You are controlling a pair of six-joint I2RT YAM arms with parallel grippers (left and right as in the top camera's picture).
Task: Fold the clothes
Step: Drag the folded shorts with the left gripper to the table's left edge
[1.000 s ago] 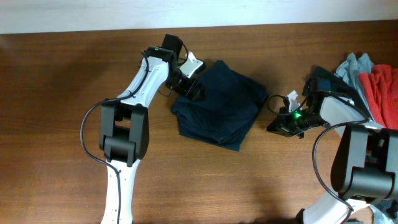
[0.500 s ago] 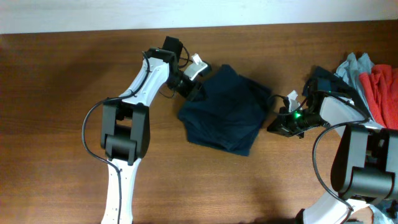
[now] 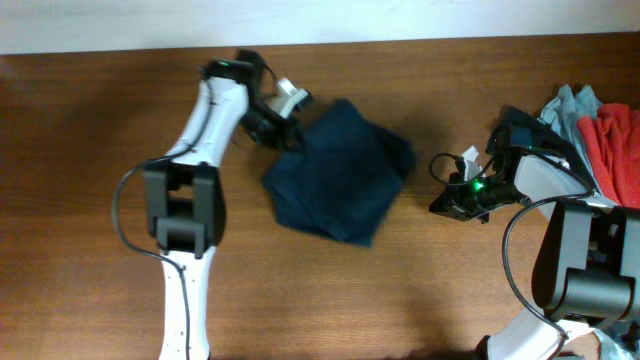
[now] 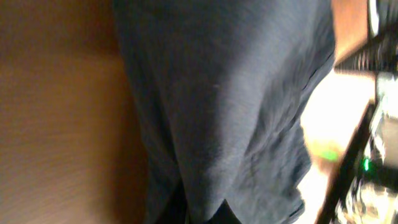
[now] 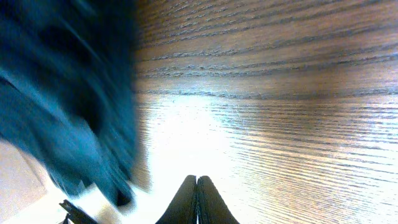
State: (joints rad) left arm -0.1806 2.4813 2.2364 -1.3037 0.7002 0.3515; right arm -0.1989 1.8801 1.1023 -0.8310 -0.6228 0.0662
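Well, the navy clothes (image 3: 335, 170), mid-frame on the surface (image 3: 100, 150), are being pinched at their upper-left corner by the left fingers (image 3: 283, 128), probably for repositioning. The right fingers (image 5: 186, 202) are being held together, empty, at mid-right.

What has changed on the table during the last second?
The left claw closed on the upper left edge of the navy garment and dragged it to the left, and its arm swung left too. The right claw stayed shut, apart from the garment. The red garment at the right edge did not move.
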